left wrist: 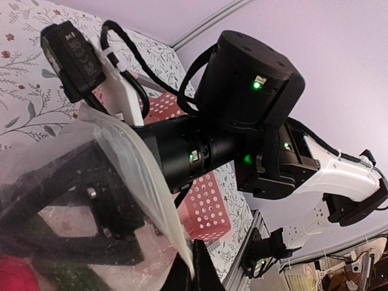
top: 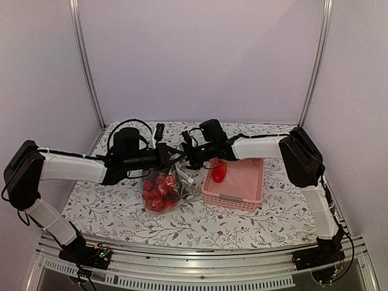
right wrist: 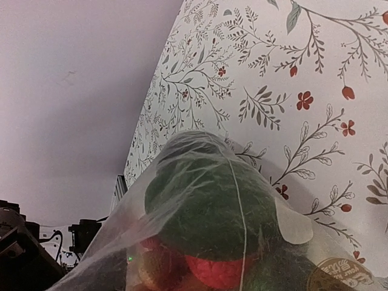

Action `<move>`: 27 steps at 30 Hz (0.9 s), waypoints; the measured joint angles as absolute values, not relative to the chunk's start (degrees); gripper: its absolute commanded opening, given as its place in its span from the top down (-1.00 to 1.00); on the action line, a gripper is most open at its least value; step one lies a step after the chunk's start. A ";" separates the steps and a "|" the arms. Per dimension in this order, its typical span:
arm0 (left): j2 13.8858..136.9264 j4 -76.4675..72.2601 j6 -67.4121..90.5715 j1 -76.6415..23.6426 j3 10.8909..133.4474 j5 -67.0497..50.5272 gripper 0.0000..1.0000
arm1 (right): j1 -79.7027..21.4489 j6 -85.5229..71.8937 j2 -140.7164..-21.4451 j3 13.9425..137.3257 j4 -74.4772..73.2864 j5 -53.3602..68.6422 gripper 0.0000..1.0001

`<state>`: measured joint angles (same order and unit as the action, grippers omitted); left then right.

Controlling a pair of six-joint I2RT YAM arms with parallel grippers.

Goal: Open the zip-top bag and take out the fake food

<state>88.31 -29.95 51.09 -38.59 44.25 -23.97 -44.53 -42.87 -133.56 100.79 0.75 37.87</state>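
Clear zip-top bag | mouth up, hanging upright | left gripper pinches rim

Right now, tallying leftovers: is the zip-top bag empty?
Not empty: the zip-top bag holds red and green fake food; one red piece lies in the pink basket.

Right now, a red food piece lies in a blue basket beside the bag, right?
No, the basket is pink, not blue. The top view shows the red piece lying in it, beside the bag.
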 measured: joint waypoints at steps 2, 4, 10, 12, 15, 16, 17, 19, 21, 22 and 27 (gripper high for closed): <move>88.58 -30.24 51.29 -38.39 44.29 -24.84 1.00 | -44.69 -42.92 -134.52 101.21 1.21 37.87 -0.52; 88.88 -30.44 51.59 -38.20 44.31 -25.32 1.00 | -44.84 -42.89 -135.52 101.69 1.54 37.91 -0.52; 89.76 -28.97 51.96 -37.85 45.30 -26.11 1.00 | -44.93 -42.94 -137.10 101.80 1.80 38.09 -0.26; 89.82 -28.29 51.90 -37.82 45.65 -26.17 1.00 | -44.93 -43.09 -137.51 102.45 1.67 38.20 -0.07; 89.82 -26.41 51.40 -37.80 46.33 -25.87 1.00 | -44.82 -43.16 -137.80 102.59 1.56 38.22 0.13; 89.82 -25.10 50.92 -37.80 46.85 -25.39 1.00 | -44.64 -43.16 -137.80 102.28 1.87 38.30 0.21; 89.82 -24.75 50.81 -37.78 47.03 -25.23 1.00 | -44.51 -43.33 -137.80 101.84 2.37 38.50 0.27; 89.82 -22.70 50.28 -37.71 47.81 -24.43 1.00 | -44.23 -43.86 -137.80 101.10 3.07 39.00 0.36; 89.82 -21.17 49.69 -37.63 48.21 -23.44 1.00 | -44.14 -43.99 -137.80 100.75 3.53 39.62 0.39; 89.82 -20.49 49.50 -37.56 48.29 -23.07 1.00 | -44.07 -44.14 -137.80 100.66 3.95 39.83 0.35; 89.82 -18.06 48.58 -37.17 48.38 -22.81 1.00 | -43.77 -44.69 -137.12 98.08 7.84 41.43 -0.23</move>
